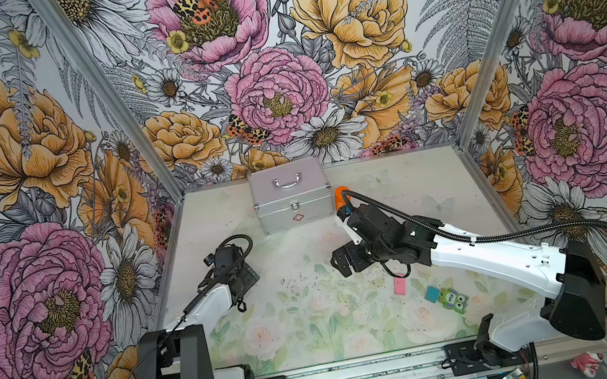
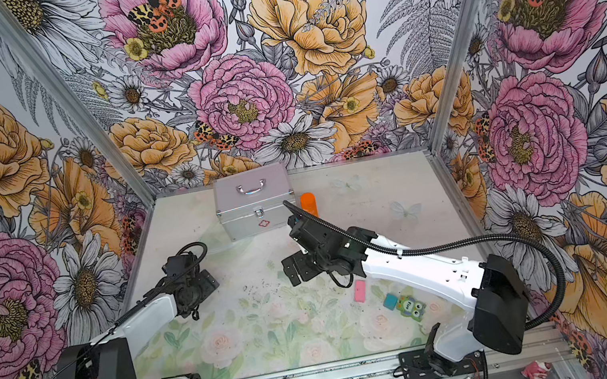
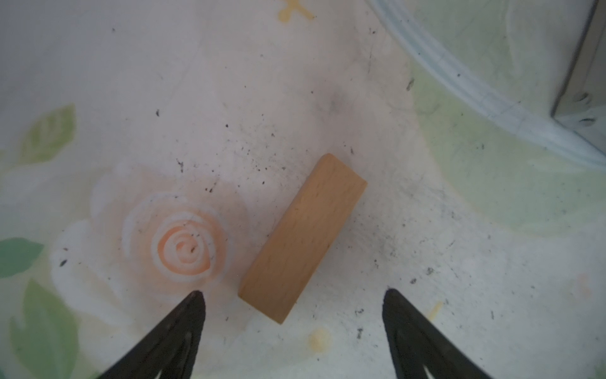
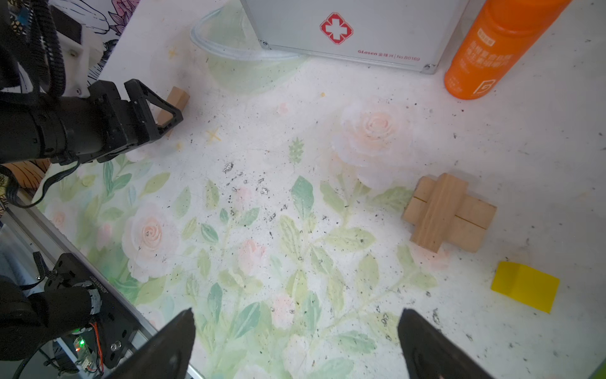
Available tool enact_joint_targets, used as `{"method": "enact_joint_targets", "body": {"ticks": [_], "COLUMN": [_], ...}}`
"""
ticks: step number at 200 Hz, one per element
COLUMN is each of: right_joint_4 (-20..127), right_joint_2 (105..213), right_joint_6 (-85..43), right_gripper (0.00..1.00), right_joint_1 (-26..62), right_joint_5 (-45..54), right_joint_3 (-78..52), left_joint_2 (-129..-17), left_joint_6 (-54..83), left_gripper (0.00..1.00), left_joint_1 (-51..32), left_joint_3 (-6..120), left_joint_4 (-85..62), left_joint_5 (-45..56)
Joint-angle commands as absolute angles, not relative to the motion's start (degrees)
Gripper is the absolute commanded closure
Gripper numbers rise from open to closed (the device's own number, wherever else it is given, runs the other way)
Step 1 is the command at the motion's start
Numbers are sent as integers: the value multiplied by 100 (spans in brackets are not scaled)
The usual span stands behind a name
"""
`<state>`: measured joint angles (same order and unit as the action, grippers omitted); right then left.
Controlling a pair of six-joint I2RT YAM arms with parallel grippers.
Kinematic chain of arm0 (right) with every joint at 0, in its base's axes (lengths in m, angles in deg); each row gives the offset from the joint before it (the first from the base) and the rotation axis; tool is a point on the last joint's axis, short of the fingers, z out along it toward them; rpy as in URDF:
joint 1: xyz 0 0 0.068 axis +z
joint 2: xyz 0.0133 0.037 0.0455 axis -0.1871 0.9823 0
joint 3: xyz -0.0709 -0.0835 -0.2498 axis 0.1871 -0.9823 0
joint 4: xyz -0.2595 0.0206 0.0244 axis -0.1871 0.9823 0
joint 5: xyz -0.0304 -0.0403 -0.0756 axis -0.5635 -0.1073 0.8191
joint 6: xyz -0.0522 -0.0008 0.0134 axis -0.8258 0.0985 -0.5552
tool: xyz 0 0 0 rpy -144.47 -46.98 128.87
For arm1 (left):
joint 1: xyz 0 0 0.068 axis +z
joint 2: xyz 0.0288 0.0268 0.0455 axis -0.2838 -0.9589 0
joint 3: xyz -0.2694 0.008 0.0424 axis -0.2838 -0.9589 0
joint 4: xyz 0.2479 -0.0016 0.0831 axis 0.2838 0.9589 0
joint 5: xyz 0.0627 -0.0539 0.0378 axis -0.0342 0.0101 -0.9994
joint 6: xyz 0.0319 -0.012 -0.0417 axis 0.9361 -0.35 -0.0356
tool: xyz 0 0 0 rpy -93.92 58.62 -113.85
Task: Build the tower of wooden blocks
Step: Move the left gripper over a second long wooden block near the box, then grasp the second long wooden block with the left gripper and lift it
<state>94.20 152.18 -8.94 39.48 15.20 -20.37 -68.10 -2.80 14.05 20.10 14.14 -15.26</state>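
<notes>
In both top views we see the desk [image 1: 211, 223] with a silver case [image 1: 290, 197] at the back and an orange bottle [image 1: 339, 194] just beside it. The left pincer [image 1: 246, 278] points down at the desk on the left side. The right pincer [image 1: 342, 264] reaches in to the middle. Beside the right arm lie a pink plank [image 1: 399, 284], a teal cube [image 1: 433, 295] and a green owl piece [image 1: 451, 300]. The cube is right beside the owl. From up here we cannot tell how wide the pincers are.

In the left wrist view a tan plank [image 3: 303, 239] lies flat on the desk. The left pincer is wide. One finger shows on each side of the plank's near end, and neither one touches it.

In the right wrist view the right pincer is wide too, and it holds nothing. The tower [image 4: 449, 213] is only a small start: one tan plank lies across two others that lie side by side. A yellow cube [image 4: 524, 287] sits near it, not touching. Across the desk, the left pincer is at the lone tan plank, near the case.
</notes>
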Motion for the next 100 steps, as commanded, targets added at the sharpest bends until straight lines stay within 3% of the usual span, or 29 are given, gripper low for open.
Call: {"method": "enact_joint_targets", "body": {"ticks": [1,100], "right_joint_4": [9352,9457], "right_joint_2": [14940,14625], "right_joint_6": [-801,-732], "right_gripper": [1,1], "right_joint_1": [3898,3737], "right_joint_5": [1690,1789], "right_joint_3": [-2130,-2356], "left_joint_2": [-6888,-7521], "left_joint_6": [-134,-35], "left_gripper": [16,16], "left_joint_1": [1455,1451], "left_joint_3": [2258,2759], "left_joint_4": [1234,1233], "left_joint_5": [-1518,-1518]}}
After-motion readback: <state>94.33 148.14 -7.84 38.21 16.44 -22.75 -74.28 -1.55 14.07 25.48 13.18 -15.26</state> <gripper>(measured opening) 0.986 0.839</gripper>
